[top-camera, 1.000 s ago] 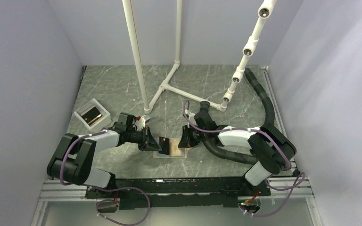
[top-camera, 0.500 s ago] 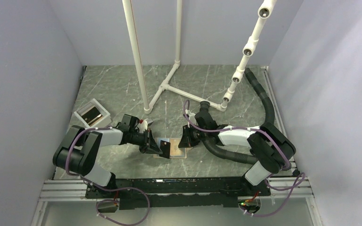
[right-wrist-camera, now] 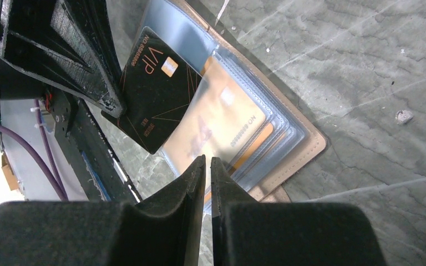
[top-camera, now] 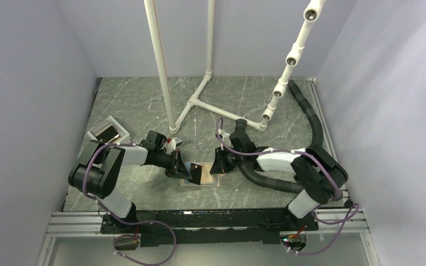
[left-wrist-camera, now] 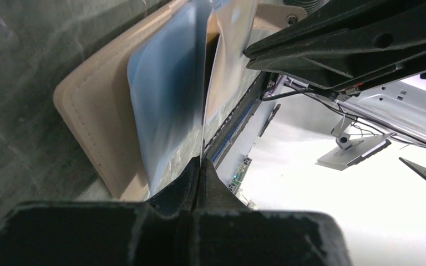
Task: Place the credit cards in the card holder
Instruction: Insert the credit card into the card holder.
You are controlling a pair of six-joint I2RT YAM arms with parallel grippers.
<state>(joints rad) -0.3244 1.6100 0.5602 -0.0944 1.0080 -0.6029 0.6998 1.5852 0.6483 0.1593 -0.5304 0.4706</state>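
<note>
Standing card: 1 black card (right-wrist-camera: 154, 94), printed "VIP" in gold, was tilted up over the open holder (right-wrist-camera: 312, 145). One edge sat under the clear sleeves (right-wrist-camera: 169, 25), and most of the card was outside them.
Holder: it was tan with a stitched border and lay open and flat on the table (top-camera: 255, 100), between the 2 arms and near their grippers. In the left wrist view a bluish, shiny pocket showed on its left half.
Gold card: 1 orange-gold card (right-wrist-camera: 227, 130) lay inside the sleeves, its numbers showing through the plastic.
Left gripper: the left gripper (left-wrist-camera: 201, 162) was clamped tight on the black card's outer edge. Its own camera saw the card edge-on, as a thin line running from the fingertips toward the holder.
Right gripper: the right gripper (right-wrist-camera: 206, 160) was all but closed, with only a slit between the fingers. Its tips pinched the near edge of 1 of the holder's sleeves, and in the left wrist view that leaf stood lifted off the rest.
Grippers together: they were close, facing each other across the holder, and apart.
Tray: a white tray (top-camera: 121, 126) sat at the left, beyond the left arm's elbow and well apart from the holder. 1 more dark card (top-camera: 107, 133) lay in it.
Backdrop: a white pipe frame (top-camera: 161, 61) rose from the table's far half.
</note>
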